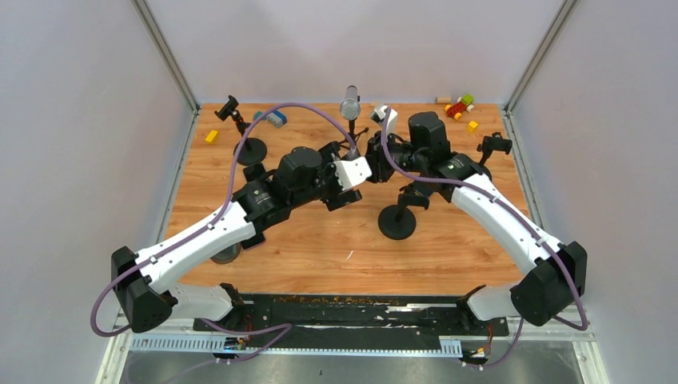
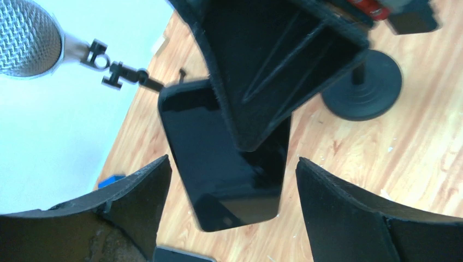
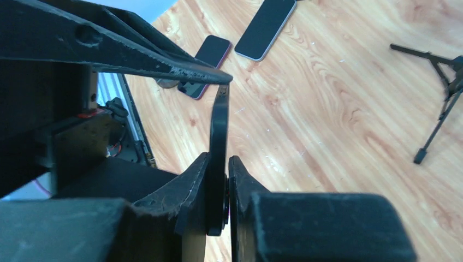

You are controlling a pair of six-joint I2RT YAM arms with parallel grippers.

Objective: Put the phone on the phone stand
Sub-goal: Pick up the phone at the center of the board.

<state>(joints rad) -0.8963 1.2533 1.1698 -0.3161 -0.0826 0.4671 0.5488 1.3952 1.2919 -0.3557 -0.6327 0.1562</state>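
The black phone [image 2: 218,164] hangs in the air over the middle of the table, screen toward the left wrist camera. My right gripper [image 3: 226,191] is shut on its upper part; in the right wrist view the phone [image 3: 219,136] shows edge-on between the pads. My left gripper [image 2: 233,164] is open, one finger on each side of the phone's lower end, with a gap on both sides. The two grippers meet near the table's centre, left gripper [image 1: 352,178] and right gripper [image 1: 376,156]. The phone stand [image 1: 397,220], black with a round base, stands just in front of them; its base [image 2: 363,90] shows behind the phone.
A microphone [image 1: 350,104] on a small tripod stands at the back centre. Two more black stands sit at the back left [image 1: 244,132] and the right edge [image 1: 496,146]. Two other phones [image 3: 266,27] [image 3: 206,57] lie flat on the wood. Toy bricks [image 1: 460,106] lie at the back right.
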